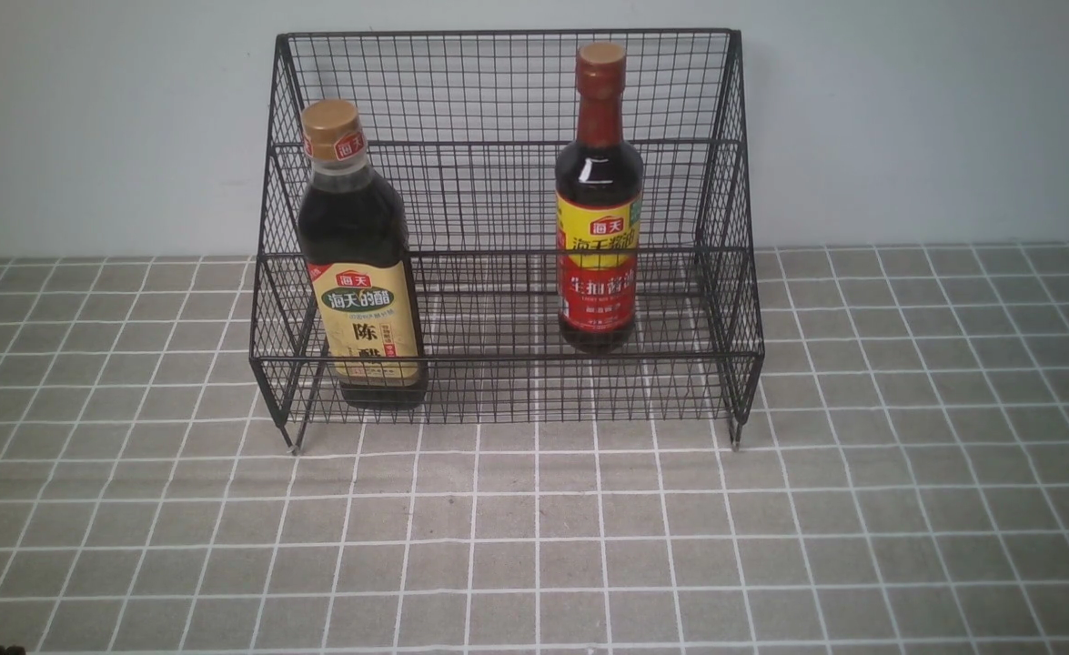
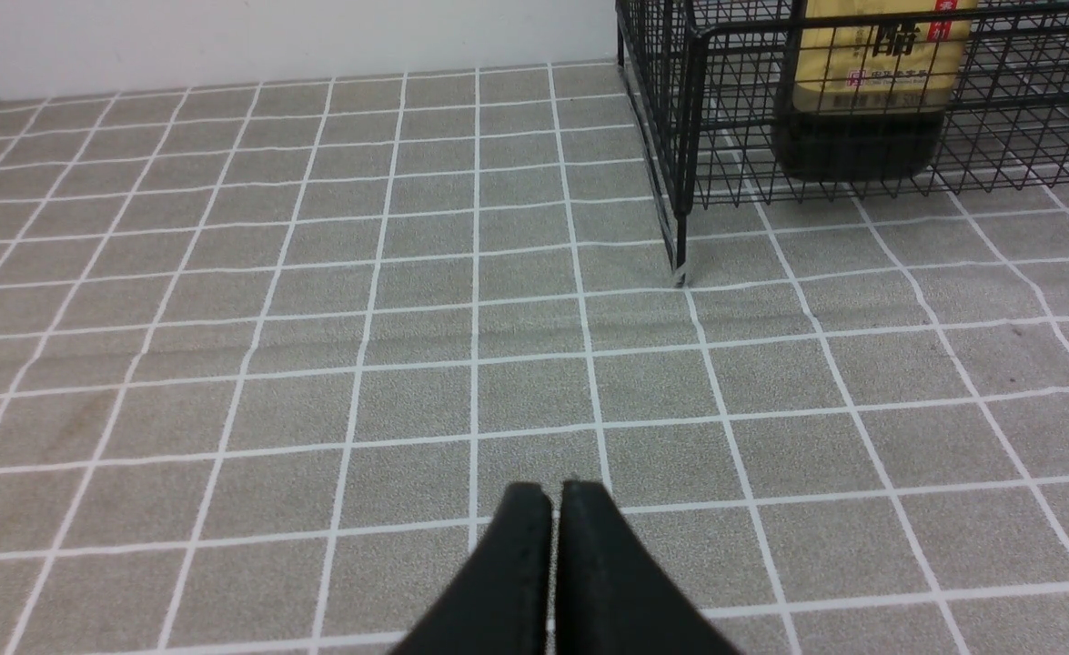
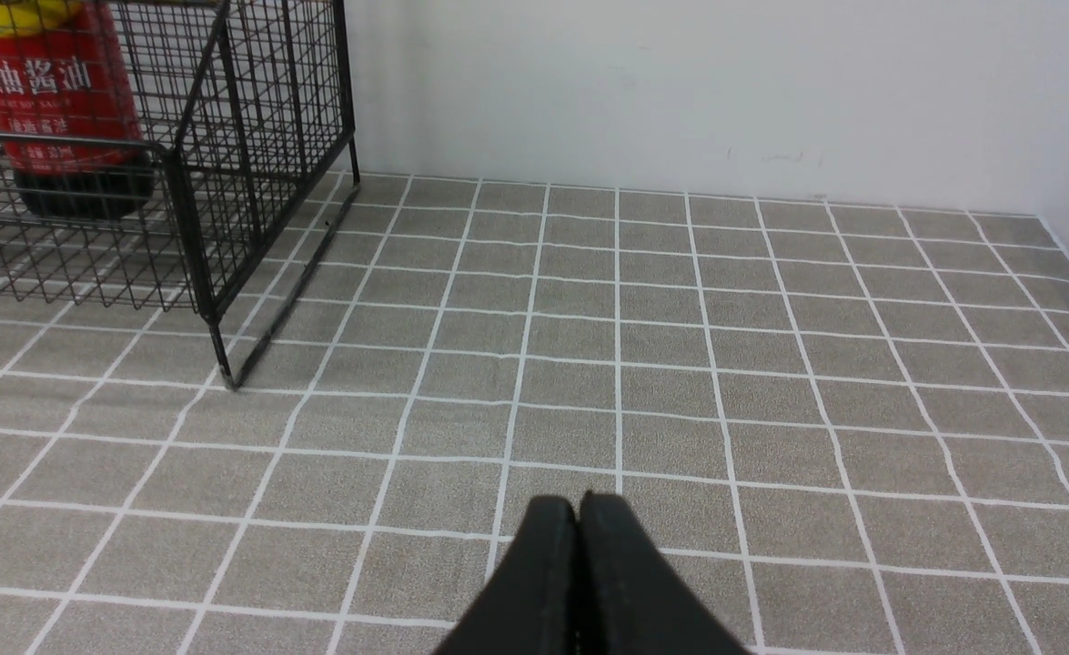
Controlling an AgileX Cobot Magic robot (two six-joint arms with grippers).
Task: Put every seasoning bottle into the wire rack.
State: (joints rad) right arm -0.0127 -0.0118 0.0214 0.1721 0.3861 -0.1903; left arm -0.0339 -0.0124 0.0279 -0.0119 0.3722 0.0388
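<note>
While the grey white-gridded tablecloth (image 1: 534, 546) is lying flat over the bench, the large black wire-mesh stepped rack (image 1: 498, 182) is standing at its far edge, holding the broad gold-capped dark bottle (image 1: 361, 273) at its left front and the slimmer red-necked bottle (image 1: 599, 218) further back right. Both the left gripper (image 2: 555, 496) and right gripper (image 3: 579, 505) are hovering pinched together, holding nothing.

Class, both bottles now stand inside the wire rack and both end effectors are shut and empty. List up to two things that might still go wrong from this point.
1. The broad bottle stands close to the wire rack's low front rail and left side; a knock to the rack might tip it forward.
2. The slim bottle is tall and narrow, so it may topple if the rack shifts on the wrinkled cloth.
</note>
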